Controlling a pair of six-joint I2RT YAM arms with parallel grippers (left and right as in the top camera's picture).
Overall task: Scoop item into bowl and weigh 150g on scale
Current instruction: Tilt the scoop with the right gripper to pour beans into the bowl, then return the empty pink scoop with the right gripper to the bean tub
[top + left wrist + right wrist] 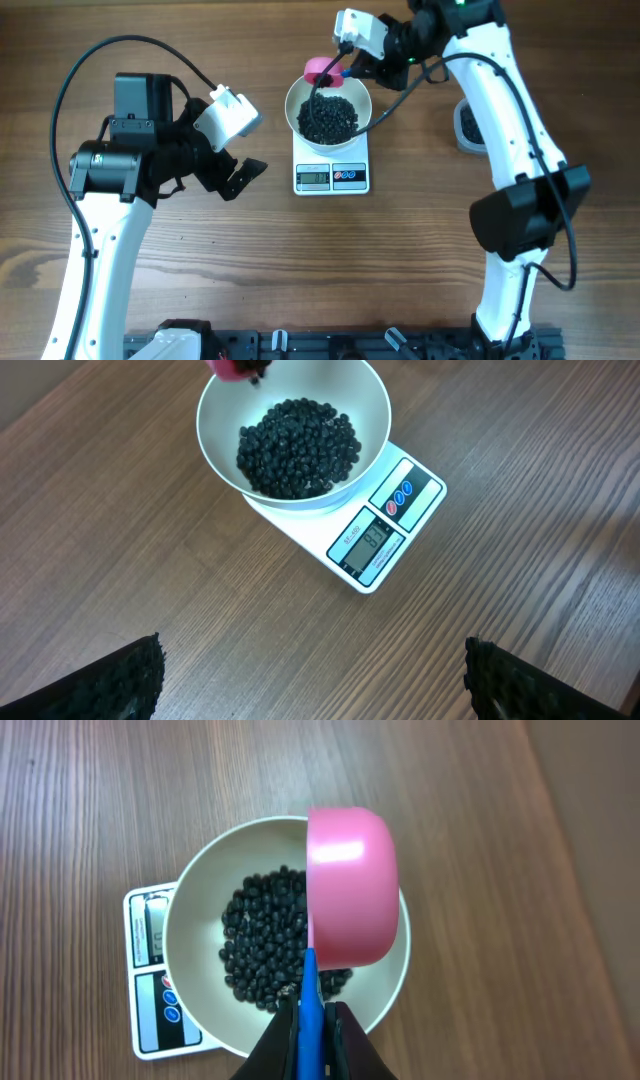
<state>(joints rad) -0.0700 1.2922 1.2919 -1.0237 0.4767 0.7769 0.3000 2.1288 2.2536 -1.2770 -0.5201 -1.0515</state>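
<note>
A pink measuring scoop (350, 885) is tipped on its side, its rounded back showing, and its thin blue handle (311, 1010) runs down from it. On the brown wooden table (300, 270), a small tub (464, 128) sits at the right, mostly hidden. A black rail (330, 345) runs along the near edge.

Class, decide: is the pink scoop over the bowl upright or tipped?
Tipped. The pink scoop shows only its rounded outside, its mouth turned toward the black beans in the white bowl.
</note>
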